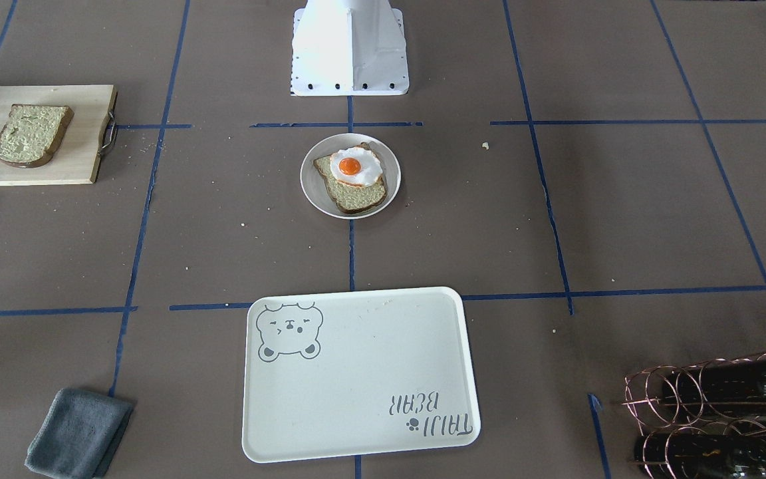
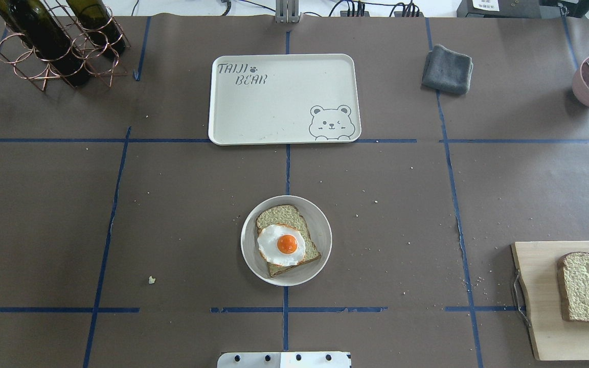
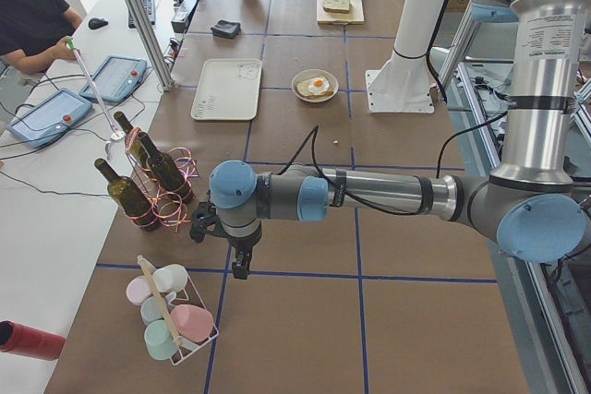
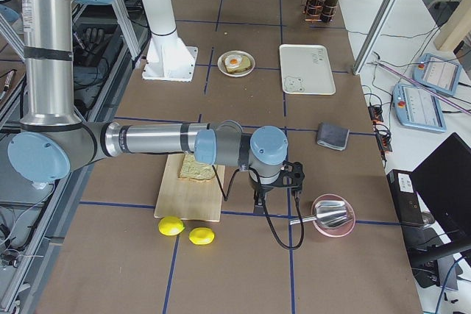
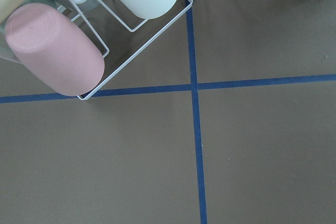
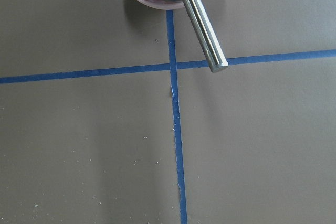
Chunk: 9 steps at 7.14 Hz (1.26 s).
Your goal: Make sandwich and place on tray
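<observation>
Sandwich half (image 2: 288, 241) on plate (image 2: 321, 225), other slice (image 2: 588, 288) on cutting board (image 2: 540, 306); left hand (image 3: 240, 270), right hand (image 4: 258, 202) open and empty.

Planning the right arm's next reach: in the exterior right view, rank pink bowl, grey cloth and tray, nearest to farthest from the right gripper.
From the right gripper:
1. pink bowl, close beside it
2. grey cloth, farther up the table
3. tray, farthest, mid-table

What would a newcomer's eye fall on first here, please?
The bright orange-yolked fried egg stands out, lying on a bread slice on the round plate in the middle. Beyond it sits the cream bear tray; a second bread slice lies on the wooden cutting board to the robot's right.
</observation>
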### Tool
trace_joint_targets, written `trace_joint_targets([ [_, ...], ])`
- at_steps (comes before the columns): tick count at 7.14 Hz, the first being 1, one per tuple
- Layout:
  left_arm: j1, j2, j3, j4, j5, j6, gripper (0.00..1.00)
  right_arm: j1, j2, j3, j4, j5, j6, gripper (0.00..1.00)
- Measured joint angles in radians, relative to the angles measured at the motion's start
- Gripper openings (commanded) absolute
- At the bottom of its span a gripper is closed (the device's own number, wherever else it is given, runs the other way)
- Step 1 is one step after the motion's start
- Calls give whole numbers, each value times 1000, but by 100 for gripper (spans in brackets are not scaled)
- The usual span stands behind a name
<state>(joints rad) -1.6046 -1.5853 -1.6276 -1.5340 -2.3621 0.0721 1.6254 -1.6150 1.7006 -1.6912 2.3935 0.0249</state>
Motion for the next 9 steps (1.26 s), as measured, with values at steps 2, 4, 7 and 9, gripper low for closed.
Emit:
trace_joint_targets([
  [2,0,-4,-3,-2,0,0,100,1,4,-1,2,0,5,100],
  [4,6,-53,-21,-11,-2,-1,100,0,14,-1,1,2,17,100],
  [7,96,-129,-33,-224,-9,-1,100,-17,51,0,11,2,26,100],
  [9,160,-150,-33,-368,-11,-33,100,-74,94,11,5,10,28,100],
])
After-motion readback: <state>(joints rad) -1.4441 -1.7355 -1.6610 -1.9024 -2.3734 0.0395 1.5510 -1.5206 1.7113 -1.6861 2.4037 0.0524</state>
